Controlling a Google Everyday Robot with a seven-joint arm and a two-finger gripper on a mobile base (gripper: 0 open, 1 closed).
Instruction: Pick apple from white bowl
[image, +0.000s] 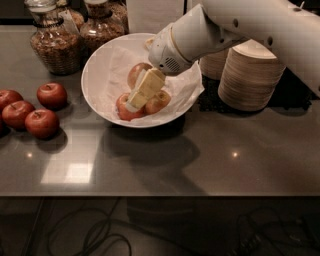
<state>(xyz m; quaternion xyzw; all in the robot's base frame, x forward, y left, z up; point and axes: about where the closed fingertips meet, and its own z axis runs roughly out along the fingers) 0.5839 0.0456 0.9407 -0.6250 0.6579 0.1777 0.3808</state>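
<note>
The white bowl (95, 97), lined with crumpled white paper, stands at the middle back of the grey counter. The large yellow-red apple (135, 73) lies in its middle, its right side hidden behind my gripper. Two smaller yellow-red apples lie in front of it, one on the left (123, 110) and one on the right (160, 101). My cream-coloured gripper (134, 103) reaches down into the bowl from the upper right. It lies over the large apple's right side, with its tip between the two smaller apples.
Several dark red apples (42, 123) lie on the counter to the left of the bowl. Glass jars (52, 47) stand at the back left. A stack of off-white disposable bowls (250, 77) stands to the right, under my arm. The counter's front edge runs across the lower part of the view.
</note>
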